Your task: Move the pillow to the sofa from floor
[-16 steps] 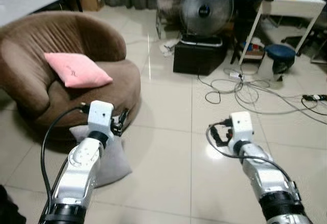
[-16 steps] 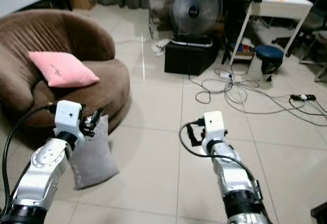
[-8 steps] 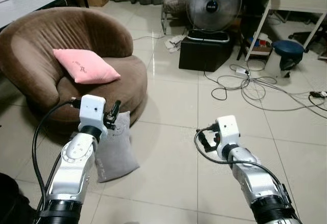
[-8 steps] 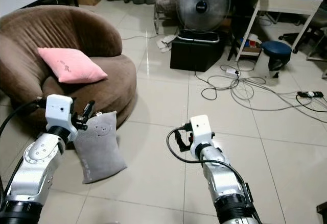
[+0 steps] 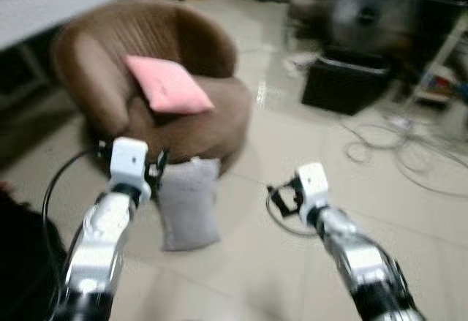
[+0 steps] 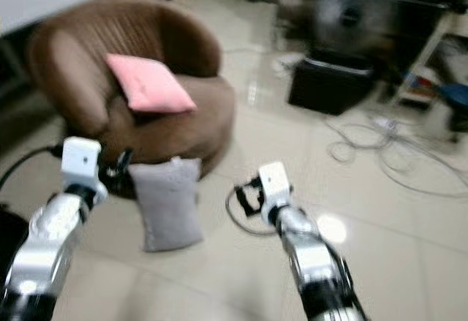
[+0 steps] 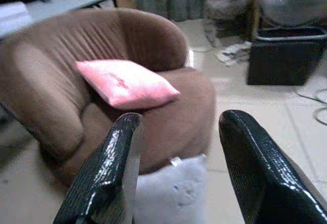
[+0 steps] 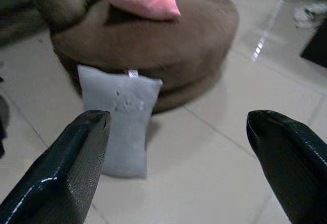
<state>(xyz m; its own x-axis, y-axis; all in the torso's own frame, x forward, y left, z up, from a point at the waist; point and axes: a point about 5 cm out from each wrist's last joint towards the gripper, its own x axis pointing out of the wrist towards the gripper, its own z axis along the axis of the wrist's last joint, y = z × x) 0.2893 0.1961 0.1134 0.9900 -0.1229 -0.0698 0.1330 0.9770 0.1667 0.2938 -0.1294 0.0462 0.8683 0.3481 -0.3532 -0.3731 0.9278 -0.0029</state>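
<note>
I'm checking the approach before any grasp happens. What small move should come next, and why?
Probably keep turning left, to bring the right claw towards the grey pillow. That pillow leans upright on the floor against the brown sofa, just below the open left claw and not yet held. The right claw is open too, farther away. A pink pillow already lies on the seat.

Both head views are smeared with motion blur, worst toward the far clutter. Soft, even indoor light fills the room. The glossy pale tiled floor (image 6: pixel 409 255) throws back a bright glare spot and streaky reflections. Wrist views are sharper, though only the close black fingers (image 7: pixel 104 183) sit in focus.
</note>
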